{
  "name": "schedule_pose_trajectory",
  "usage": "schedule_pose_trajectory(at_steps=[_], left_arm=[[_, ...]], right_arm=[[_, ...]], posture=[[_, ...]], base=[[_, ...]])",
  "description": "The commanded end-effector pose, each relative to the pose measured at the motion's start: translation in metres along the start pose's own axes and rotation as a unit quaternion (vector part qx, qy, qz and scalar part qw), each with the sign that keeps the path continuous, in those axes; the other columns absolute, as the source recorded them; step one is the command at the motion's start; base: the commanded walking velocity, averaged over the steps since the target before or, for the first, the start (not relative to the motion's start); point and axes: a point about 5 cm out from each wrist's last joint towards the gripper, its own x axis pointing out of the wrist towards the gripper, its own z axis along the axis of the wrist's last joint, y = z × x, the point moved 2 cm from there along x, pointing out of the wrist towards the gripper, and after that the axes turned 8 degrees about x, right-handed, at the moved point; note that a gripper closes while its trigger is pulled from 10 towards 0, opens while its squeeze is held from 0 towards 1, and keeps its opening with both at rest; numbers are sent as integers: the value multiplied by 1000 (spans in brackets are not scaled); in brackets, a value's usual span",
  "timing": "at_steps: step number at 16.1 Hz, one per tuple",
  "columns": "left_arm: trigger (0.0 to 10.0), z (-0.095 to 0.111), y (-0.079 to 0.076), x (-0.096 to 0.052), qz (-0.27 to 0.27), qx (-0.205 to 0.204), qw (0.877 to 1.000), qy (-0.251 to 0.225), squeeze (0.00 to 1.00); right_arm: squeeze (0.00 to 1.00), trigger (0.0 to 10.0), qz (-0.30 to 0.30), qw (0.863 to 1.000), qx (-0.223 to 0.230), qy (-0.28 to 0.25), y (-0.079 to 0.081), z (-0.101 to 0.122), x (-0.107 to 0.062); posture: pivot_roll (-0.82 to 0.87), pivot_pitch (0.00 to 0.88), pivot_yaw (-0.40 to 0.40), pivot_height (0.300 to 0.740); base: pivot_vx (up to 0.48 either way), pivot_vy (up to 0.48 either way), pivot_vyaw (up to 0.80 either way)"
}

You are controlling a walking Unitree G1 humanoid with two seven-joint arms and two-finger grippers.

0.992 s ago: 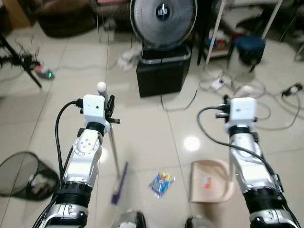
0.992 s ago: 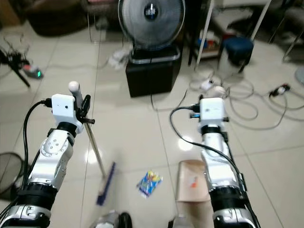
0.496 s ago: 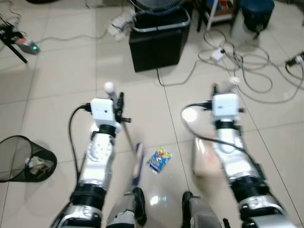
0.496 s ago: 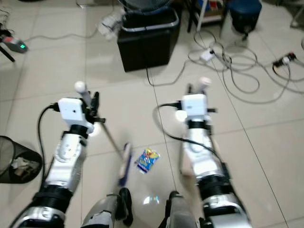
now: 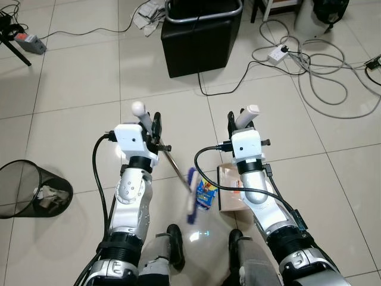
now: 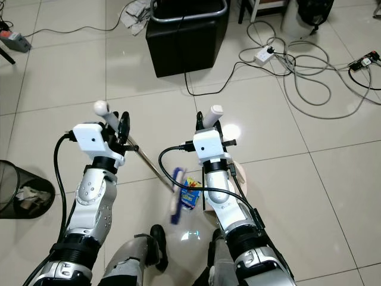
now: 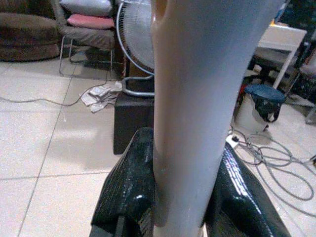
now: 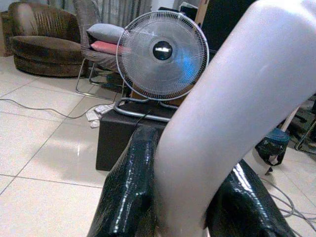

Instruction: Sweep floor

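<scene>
Left gripper [image 5: 152,123] pinching a thin metal-handled purple-bristled broom [image 5: 190,193], right gripper [image 5: 241,122] clamped on a beige plastic dustpan [image 5: 227,189], flanking a colourful snack wrapper [image 5: 205,192] to trap it.

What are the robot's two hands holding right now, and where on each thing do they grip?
The left hand grips the broom high on its white handle. The right hand grips the dustpan by its pale upright handle, near the top.

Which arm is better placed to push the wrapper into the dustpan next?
Left. The left gripper holds the broom, whose head sits beside the colourful wrapper, opposite the dustpan. The right gripper grips the dustpan handle, so it can only hold the pan in place.
</scene>
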Motion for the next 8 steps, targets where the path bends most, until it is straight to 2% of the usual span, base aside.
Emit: schedule_pose_trajectory(at_steps=[1,3,5,6,8], left_arm=[[10000,-4,-4,0,6,-65,998,17,0],[10000,4,-5,9,16,-129,992,8,0],[10000,13,-7,18,15,-165,986,-6,0],[10000,18,-9,23,3,-175,984,-14,0],[10000,24,-15,28,-36,-169,985,-19,0]], right_arm=[[0,10000,-8,999,8,43,-2,-17,-12],[0,10000,-31,998,20,48,-11,-19,-10],[0,10000,-46,997,26,49,-19,-20,-10],[0,10000,-53,997,31,49,-23,-20,-11],[0,10000,-59,996,40,47,-27,-20,-13]], posture=[[-22,394,77,740],[-26,381,77,740],[-33,369,78,740],[-38,355,80,740],[-42,342,82,740]], base=[[0,0,0],[0,0,0],[0,0,0],[0,0,0],[0,0,0]])
